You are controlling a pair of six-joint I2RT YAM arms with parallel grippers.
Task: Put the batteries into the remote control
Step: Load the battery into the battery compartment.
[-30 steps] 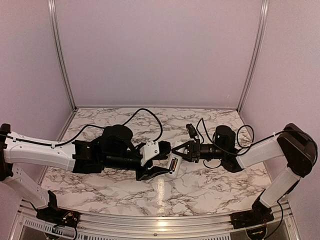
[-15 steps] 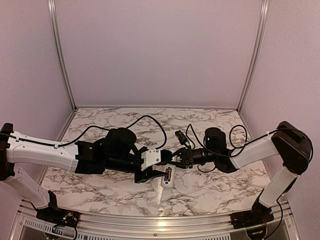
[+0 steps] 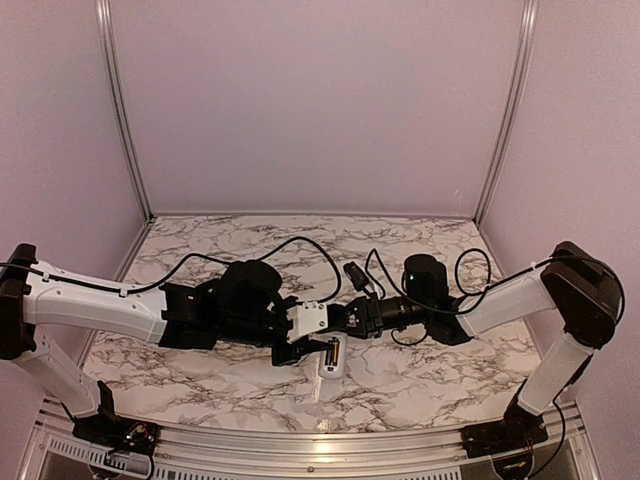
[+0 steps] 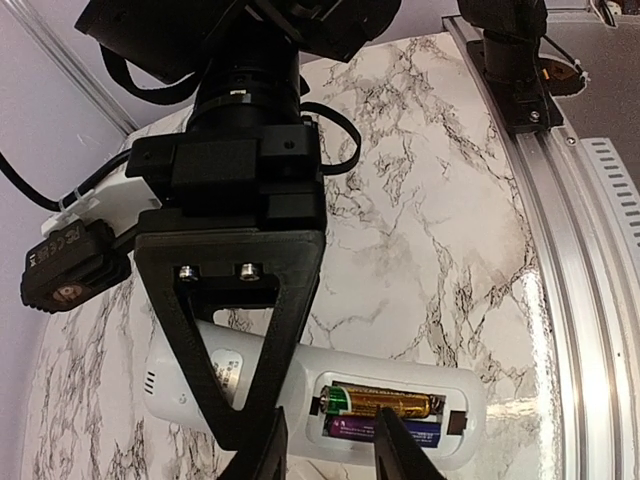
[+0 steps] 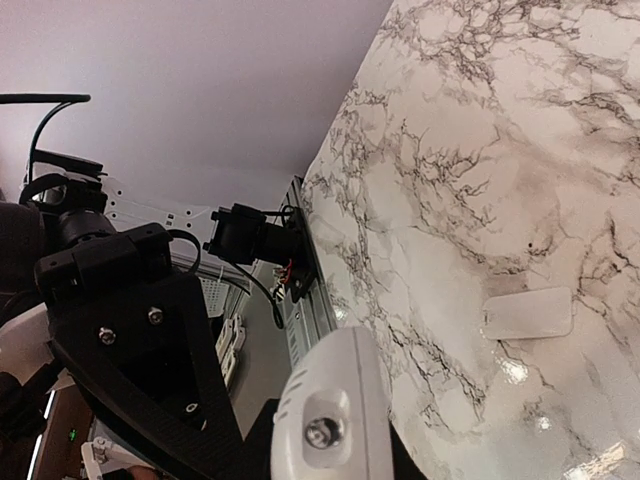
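Marbled bench (image 5: 480, 150) fills the frame from 12 to 5 o'clock, seen tilted. Flat white plate with rounded corners (image 5: 527, 313) lies on it at 4 o'clock, glare spots just below. Pale wall (image 5: 180, 80) at 10–11 o'clock. Metal rail (image 5: 305, 300) edges the bench, running from centre toward 6. Black block with cables (image 5: 245, 235) just left of centre. Black triangular bracket (image 5: 130, 350), two screw heads, at 8 o'clock. White rounded part (image 5: 325, 410), one recessed screw, at 6 o'clock; identity unclear.

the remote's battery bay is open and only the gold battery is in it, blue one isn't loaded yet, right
Not quite: the dark blue battery is loaded too, lying beside the gold battery in the open bay of the remote control. The left wrist view shows both.
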